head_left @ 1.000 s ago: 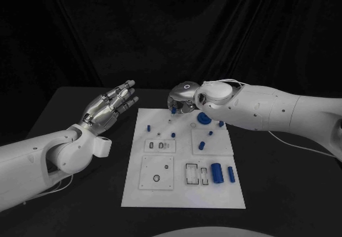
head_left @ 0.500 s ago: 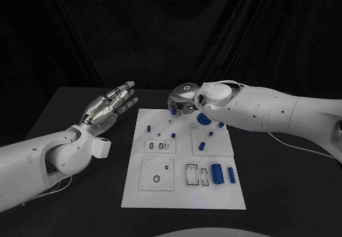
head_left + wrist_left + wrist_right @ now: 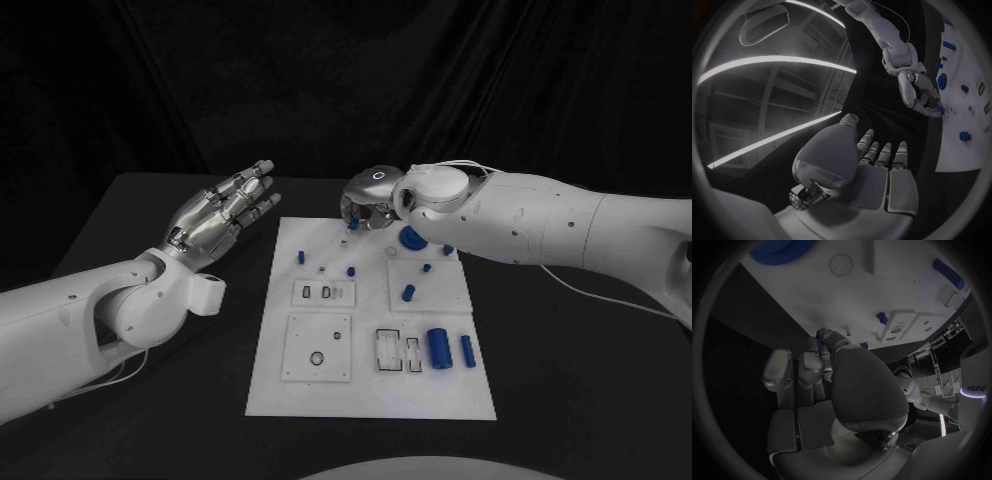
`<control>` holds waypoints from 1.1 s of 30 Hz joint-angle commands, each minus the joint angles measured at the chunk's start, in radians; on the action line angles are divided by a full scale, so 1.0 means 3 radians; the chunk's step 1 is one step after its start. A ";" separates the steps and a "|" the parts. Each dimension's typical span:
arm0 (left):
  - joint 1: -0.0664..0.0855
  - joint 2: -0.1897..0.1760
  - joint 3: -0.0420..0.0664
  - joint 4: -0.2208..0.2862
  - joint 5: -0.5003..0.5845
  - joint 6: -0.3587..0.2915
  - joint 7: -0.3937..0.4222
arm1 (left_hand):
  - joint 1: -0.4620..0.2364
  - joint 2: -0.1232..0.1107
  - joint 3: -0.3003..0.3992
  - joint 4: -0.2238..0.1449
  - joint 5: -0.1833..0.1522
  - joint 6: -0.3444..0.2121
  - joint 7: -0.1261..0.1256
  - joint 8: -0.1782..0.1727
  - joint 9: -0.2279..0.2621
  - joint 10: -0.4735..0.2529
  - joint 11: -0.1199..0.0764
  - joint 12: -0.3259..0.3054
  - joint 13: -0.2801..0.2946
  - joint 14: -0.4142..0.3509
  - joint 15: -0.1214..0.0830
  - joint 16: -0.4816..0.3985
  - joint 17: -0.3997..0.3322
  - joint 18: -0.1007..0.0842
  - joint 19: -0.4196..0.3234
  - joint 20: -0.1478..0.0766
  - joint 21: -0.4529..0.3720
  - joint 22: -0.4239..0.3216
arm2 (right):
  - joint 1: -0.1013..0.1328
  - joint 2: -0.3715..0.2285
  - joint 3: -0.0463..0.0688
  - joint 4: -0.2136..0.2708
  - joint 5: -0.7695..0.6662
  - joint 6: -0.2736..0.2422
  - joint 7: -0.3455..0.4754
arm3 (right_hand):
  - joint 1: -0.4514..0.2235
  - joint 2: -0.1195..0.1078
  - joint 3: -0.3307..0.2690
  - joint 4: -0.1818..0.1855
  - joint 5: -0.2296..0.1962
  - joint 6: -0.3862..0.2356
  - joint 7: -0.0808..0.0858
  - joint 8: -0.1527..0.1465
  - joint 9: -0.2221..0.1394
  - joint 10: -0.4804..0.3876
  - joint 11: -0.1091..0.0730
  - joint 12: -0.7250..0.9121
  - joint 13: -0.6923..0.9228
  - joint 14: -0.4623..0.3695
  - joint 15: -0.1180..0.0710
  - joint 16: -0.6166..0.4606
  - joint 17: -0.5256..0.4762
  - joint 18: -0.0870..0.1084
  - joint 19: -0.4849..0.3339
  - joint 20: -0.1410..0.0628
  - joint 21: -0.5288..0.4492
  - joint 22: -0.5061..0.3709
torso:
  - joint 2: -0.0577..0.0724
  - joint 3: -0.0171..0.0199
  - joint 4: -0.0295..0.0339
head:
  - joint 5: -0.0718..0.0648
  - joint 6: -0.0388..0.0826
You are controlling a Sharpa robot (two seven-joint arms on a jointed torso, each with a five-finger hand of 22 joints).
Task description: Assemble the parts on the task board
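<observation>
Head view has the white task board (image 3: 369, 395) lying in the middle of the black table (image 3: 577, 380), long side running away from the robot, with small blue parts scattered over it. The right hand (image 3: 369, 203) hangs over the board's far edge, fingers curled downward, and pinched at its fingertips is a small blue part (image 3: 352, 225), held just above the board's far end. Just beside that hand, toward the robot, sits a round blue toothed disc (image 3: 413, 239), and nearer still a few blue pegs (image 3: 352, 271) stand on the upper half of the board. Two larger blue cylinders (image 3: 438, 351) lie side by side near the board's right edge, next to a slotted inset. The left hand (image 3: 221, 216) is raised off to the left of the board, well apart from it, palm facing sideways with fingers straight and spread, holding nothing. From the right wrist view the blue part (image 3: 822, 335) shows pinched at the fingertips (image 3: 826, 342), close over the white board (image 3: 898, 295), with another small peg (image 3: 881, 316) standing near it.
</observation>
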 commanded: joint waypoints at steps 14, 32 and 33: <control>-0.0002 0.0022 0.0003 -0.0020 -0.0007 0.0067 0.0194 | 0.0030 0.0002 0.0017 -0.0016 0.0009 -0.0001 0.0010 0.0010 0.0003 -0.0001 0.0019 -0.0004 -0.0001 0.0008 0.0029 -0.0012 -0.0003 0.0044 0.0004 0.0032 -0.0012 -0.0005 | -0.0032 0.0033 -0.0005 -0.0013 -0.0011 0.0060 -0.0074 | -0.0057 0.0004 0.0035 0.0008 -0.0042 -0.0064 -0.0002 -0.0030 0.0005 -0.0023 0.0025 -0.0036 -0.0005 -0.0038 0.0011 -0.0013 -0.0001 -0.0005 -0.0044 0.0010 -0.0029 0.0001 | 0.0002 0.0001 0.0006 | -0.0004 -0.0009; -0.0008 0.0039 0.0003 -0.0040 -0.0007 0.0088 0.0145 | 0.0025 0.0022 0.0036 -0.0017 0.0006 0.0016 0.0021 0.0017 0.0006 -0.0002 0.0030 -0.0004 -0.0001 0.0008 0.0036 -0.0012 -0.0003 0.0043 0.0004 0.0040 -0.0012 -0.0005 | -0.0049 0.0032 -0.0005 -0.0004 -0.0011 0.0285 -0.0200 | -0.0121 -0.0114 0.0120 -0.0006 -0.0125 -0.0542 -0.0106 -0.0380 -0.0104 -0.0503 0.0121 -0.0302 -0.0069 -0.0248 0.0097 -0.0187 -0.0254 0.0046 -0.0262 0.0081 -0.0245 -0.0180 | 0.0001 -0.0001 0.0006 | 0.0000 -0.0028; -0.0008 0.0038 0.0003 -0.0040 -0.0007 0.0088 0.0144 | 0.0025 0.0023 0.0038 -0.0017 0.0005 0.0014 0.0022 0.0017 0.0006 -0.0003 0.0031 -0.0005 -0.0001 0.0008 0.0036 -0.0012 -0.0003 0.0043 0.0004 0.0040 -0.0012 -0.0005 | -0.0050 0.0028 -0.0005 -0.0003 -0.0011 0.0299 -0.0219 | -0.0123 -0.0123 0.0118 -0.0012 -0.0140 -0.0595 -0.0120 -0.0417 -0.0119 -0.0569 0.0126 -0.0331 -0.0077 -0.0271 0.0098 -0.0208 -0.0286 0.0050 -0.0283 0.0090 -0.0267 -0.0198 | 0.0001 -0.0001 0.0006 | 0.0001 -0.0028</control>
